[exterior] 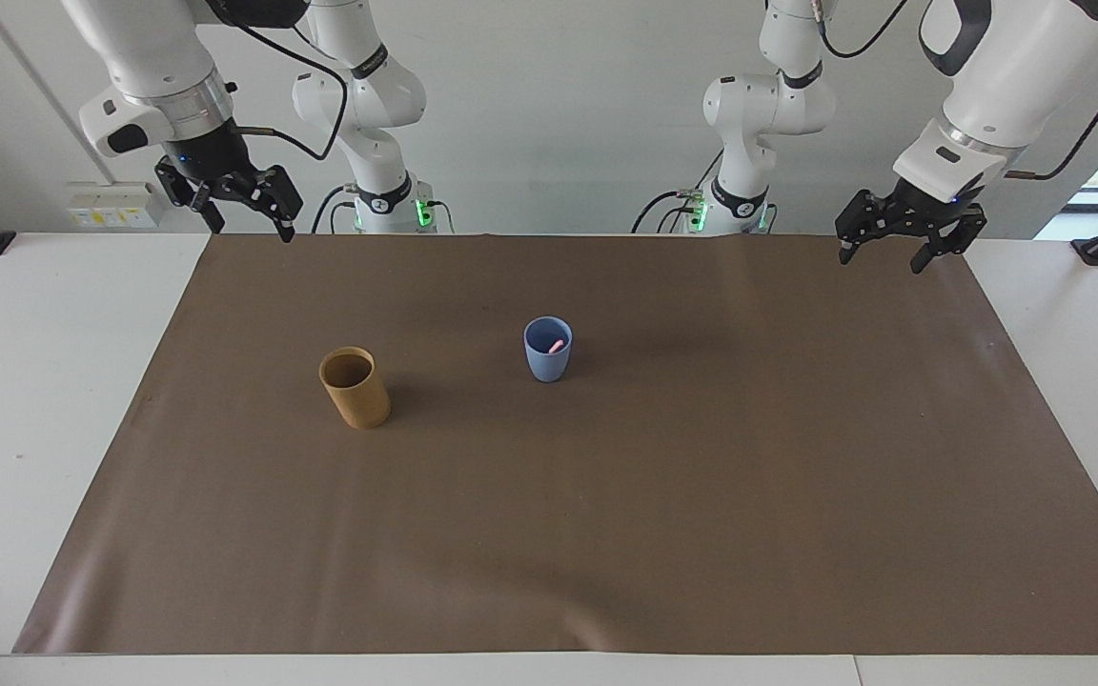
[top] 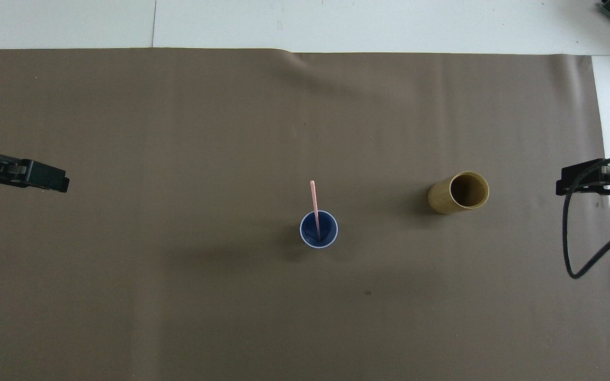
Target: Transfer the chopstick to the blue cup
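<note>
Pink chopstick [top: 314, 203] upright in blue cup [exterior: 547, 360], tan cup [exterior: 355, 389] beside, toward right arm's end. Left gripper [exterior: 884, 251] & right gripper [exterior: 246, 214] raised over mat edge, fingers spread, holding nothing. Looks done; best kept clear of cup.

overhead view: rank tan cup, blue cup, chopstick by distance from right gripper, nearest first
From the right gripper, open, over the mat's edge:
1. tan cup, toward the right arm's end.
2. blue cup, mid-mat.
3. chopstick, standing in the blue cup; too close to call against it.

No readable text, labels or numbers anywhere.
</note>
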Tool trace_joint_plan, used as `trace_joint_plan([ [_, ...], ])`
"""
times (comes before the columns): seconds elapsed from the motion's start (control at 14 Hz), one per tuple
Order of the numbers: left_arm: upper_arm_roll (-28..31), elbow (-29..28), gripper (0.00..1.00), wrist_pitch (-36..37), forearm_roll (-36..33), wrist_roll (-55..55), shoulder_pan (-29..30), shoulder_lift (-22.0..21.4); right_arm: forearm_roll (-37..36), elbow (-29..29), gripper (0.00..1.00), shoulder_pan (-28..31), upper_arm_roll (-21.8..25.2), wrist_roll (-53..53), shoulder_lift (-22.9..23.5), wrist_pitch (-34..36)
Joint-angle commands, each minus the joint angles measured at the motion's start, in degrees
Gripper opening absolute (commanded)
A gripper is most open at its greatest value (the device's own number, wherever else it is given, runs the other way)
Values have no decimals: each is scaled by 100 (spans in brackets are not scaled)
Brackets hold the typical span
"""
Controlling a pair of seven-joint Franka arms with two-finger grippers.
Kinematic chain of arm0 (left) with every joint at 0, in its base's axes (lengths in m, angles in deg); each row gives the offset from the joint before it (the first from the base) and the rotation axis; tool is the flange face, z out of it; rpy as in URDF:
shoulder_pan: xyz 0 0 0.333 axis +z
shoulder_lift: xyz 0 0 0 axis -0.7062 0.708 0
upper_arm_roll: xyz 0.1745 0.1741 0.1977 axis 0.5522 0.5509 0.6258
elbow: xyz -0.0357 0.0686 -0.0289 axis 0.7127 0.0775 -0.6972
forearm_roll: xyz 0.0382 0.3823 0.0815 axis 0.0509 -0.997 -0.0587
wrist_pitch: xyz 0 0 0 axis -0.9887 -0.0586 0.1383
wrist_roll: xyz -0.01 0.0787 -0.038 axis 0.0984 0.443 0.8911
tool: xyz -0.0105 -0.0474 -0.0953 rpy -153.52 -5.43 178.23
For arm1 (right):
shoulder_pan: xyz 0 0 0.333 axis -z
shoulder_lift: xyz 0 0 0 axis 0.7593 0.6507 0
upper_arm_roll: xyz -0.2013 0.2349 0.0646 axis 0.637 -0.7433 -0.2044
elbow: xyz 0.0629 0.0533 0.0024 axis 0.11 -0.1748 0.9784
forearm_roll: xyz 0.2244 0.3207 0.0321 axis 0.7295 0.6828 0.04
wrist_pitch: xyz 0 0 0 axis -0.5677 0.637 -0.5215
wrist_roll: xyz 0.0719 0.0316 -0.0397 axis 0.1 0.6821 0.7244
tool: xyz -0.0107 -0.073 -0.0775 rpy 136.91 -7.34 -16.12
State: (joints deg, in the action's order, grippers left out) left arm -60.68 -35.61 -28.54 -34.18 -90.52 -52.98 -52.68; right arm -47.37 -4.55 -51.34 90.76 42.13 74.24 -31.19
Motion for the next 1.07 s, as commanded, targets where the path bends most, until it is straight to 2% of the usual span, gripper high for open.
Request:
trace_joint_plan([
  [0.0, -57, 109, 100, 137, -93, -10, 41, 27, 115, -118, 100, 18, -21, -62, -96, -68],
  [1.0, -57, 109, 100, 199, -75, -1, -3, 27, 202, -136, 100, 45, -21, 228, -131, -41],
])
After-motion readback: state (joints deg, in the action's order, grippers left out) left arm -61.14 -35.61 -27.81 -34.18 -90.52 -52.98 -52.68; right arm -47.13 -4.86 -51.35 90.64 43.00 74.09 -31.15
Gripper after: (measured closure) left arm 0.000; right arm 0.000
